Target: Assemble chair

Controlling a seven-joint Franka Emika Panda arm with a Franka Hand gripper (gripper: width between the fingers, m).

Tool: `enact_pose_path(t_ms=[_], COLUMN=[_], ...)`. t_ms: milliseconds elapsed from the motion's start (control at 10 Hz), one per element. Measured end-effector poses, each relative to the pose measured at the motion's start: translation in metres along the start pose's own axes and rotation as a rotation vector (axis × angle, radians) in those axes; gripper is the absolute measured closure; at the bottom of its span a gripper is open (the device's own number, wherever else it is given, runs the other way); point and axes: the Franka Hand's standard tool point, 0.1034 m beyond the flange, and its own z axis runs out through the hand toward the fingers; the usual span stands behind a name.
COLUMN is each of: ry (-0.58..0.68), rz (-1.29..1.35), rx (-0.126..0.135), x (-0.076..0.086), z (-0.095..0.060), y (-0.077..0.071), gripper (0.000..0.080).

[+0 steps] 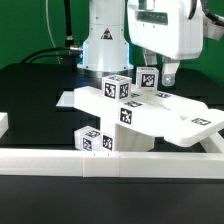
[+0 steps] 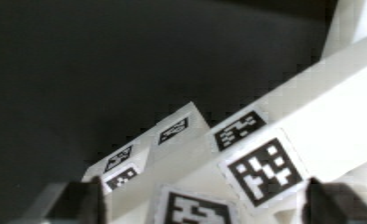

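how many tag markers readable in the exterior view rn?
At least 8: two or more on the top block, one by the gripper, several on the middle panels, two or more on the lower block. Others may be hidden.

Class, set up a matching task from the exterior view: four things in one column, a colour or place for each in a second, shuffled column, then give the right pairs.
Column one:
1. end effector
2. chair parts
3. border wall
4. table

Column two:
A. black
B. plain white, along the near edge of the scene
C. white with black-and-white tags, piled mid-table
D. above the pile, toward the exterior view's right

Pairs: 1-D, 2-C, 3-B, 4-A
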Motion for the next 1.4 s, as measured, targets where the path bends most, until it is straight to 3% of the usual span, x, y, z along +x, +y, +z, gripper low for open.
enact_pose_path(t_ms=[300, 1400], ry=[0.001, 0.021], rz=[-0.218, -1.157], rx=[0.002, -0.013], x=[0.001, 0.016], z=[0.000, -0.001], y=[0.000, 0.004], gripper=[0.0153, 0.0151])
